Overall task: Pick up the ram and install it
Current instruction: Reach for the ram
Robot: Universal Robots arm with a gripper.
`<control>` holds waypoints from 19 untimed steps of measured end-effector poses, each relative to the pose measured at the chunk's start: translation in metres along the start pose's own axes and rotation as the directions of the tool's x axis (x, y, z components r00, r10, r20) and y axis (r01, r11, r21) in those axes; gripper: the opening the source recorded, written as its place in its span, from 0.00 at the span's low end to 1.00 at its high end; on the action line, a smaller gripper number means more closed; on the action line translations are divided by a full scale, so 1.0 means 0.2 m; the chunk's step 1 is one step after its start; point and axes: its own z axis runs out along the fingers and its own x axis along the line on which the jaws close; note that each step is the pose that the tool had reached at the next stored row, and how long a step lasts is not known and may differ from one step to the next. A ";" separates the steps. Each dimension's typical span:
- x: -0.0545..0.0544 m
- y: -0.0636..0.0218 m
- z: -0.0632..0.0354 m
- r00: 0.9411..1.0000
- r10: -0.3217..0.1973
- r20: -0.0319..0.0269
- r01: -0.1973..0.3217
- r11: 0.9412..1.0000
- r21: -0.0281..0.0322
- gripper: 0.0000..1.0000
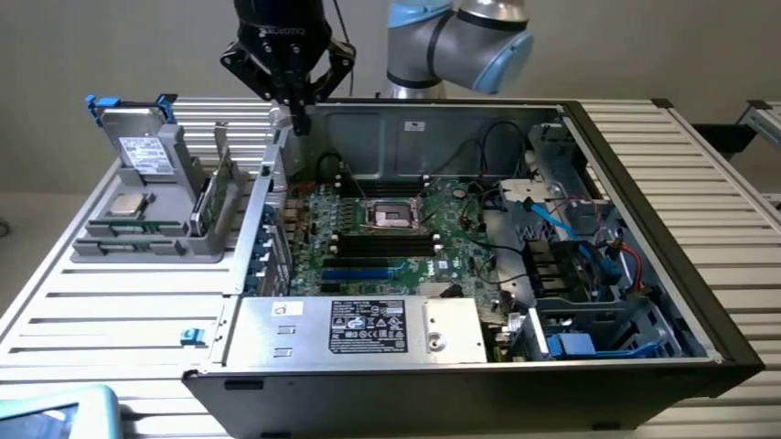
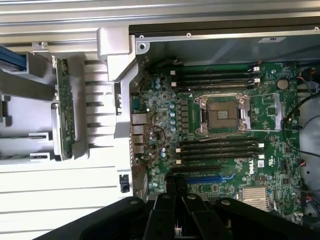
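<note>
From my station I see the open computer case (image 1: 635,229) lying on the slatted table (image 1: 110,311). Inside it is the green motherboard (image 1: 464,233), with the bare processor socket (image 1: 393,215) in its middle and rows of black slots (image 2: 220,150) on either side of that socket. The silver power supply (image 1: 366,325) with its printed label fills the near end of the case. Cables and a drive bay crowd the exterior view's right.

Just beside the case, on the exterior view's left, stands the grey rack (image 1: 91,247). It holds a grey labelled drive (image 1: 153,155) leaning upright at the back and a square silver processor chip (image 1: 126,203) lower down. In the slot on the case side a long green board stands on edge. I take that board for a taller card, and the slim green strip at the rack's front, by the processor chip, for the ram.

The gripper (image 1: 296,117) hangs above the case's back corner on the exterior view's left, fingers pointing down and pressed together with nothing that I can see between them. In the wrist view the fingers (image 2: 169,187) sit over the motherboard's edge. The ram (image 2: 65,110) sits in its rack slot across the case wall from them, lower than the gripper and clear of it, untouched
</note>
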 end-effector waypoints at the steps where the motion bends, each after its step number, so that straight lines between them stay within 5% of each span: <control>1: 0.02 -0.001 0.000 1.000 0.000 0.000 0.000 1.000 0.000 0.11; 19: 0.38 -0.027 -0.008 1.000 0.000 0.000 0.000 1.000 0.000 0.11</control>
